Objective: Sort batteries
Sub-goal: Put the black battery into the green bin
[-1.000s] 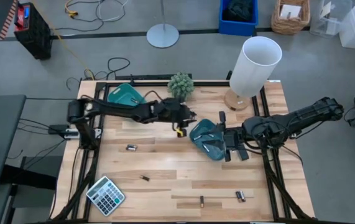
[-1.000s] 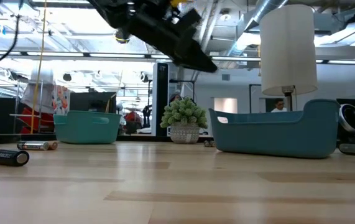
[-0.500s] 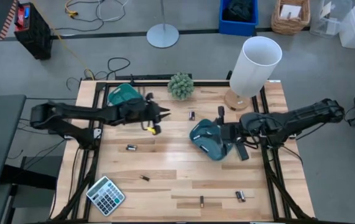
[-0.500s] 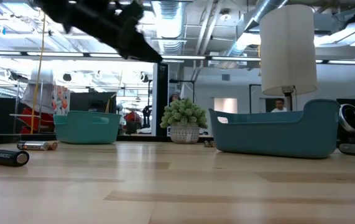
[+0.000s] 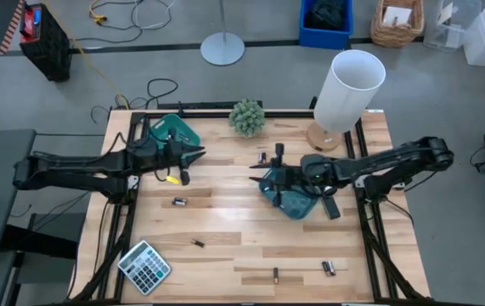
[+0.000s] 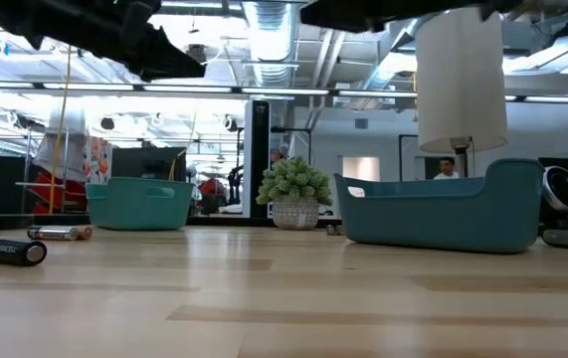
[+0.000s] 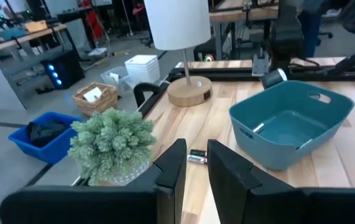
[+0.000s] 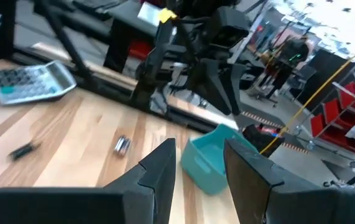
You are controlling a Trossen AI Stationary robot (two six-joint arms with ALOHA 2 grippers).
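Small batteries lie on their sides on the wood table: two point(image 5: 262, 158) between the plant and the right teal tray point(image 5: 291, 202), two point(image 5: 179, 201) left of centre, and others point(image 5: 198, 243), point(image 5: 275, 274), point(image 5: 328, 268) nearer the front. A second teal tray point(image 5: 172, 130) stands at the far left. My left gripper point(image 5: 193, 154) hovers beside that left tray and points to the table's right; its fingers point(image 7: 172, 168) show a narrow gap with nothing in it. My right gripper point(image 5: 257, 176) is open and empty above the right tray's left rim, pointing left.
A potted plant point(image 5: 246, 116) and a white-shaded lamp point(image 5: 348, 89) stand at the far edge. A grey calculator point(image 5: 144, 266) lies at the front left corner. In the low view three batteries point(image 6: 10, 251), point(image 6: 60, 233) lie at the left. The table's middle is bare wood.
My left gripper has drawn back toward the table's left edge, from beside the plant to the left tray, and has uncovered the batteries near the plant. My right gripper has gone toward the table's left, from the right tray's right side across to its left rim.
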